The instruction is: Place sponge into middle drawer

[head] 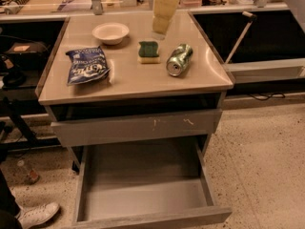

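The single camera looks steeply down from in front of the beige-topped grey cabinet (133, 75), at middle distance, facing its drawer fronts. The open wide grey metal middle drawer (143, 197) reaches the lower edge. The pale yellow gripper (162, 28) hangs at the top edge, over the cabinet's far side.
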